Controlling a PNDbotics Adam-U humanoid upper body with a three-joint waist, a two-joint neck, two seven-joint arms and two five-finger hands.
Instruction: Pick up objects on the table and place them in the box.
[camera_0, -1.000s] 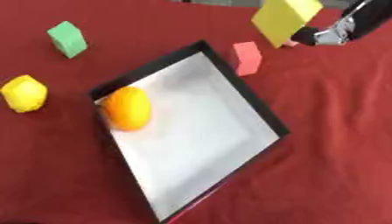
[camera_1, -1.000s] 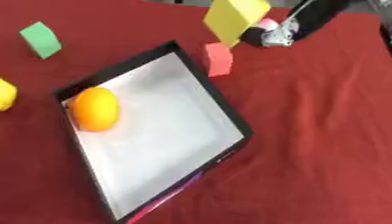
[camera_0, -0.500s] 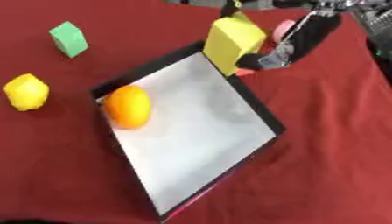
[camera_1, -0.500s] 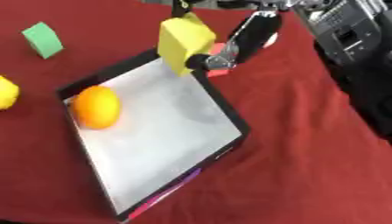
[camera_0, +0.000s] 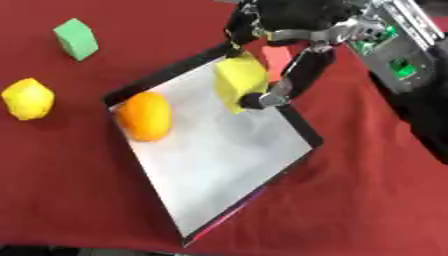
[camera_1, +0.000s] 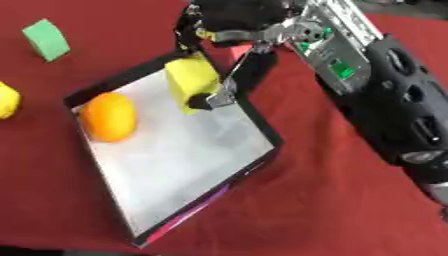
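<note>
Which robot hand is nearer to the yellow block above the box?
Right. The right robot hand holds the yellow block over the black-rimmed box; the left one is not visible.

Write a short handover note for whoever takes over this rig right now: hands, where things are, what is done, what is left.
Right hand: shut on the yellow block, holding it over the box, not yet released.
Left hand: not in view.
Done: the orange lies in the box by its left wall.
Left: release the yellow block, then collect the green block and the lemon on the red cloth to the box's left, and the pink block beyond the box's far edge, partly behind the hand.
</note>
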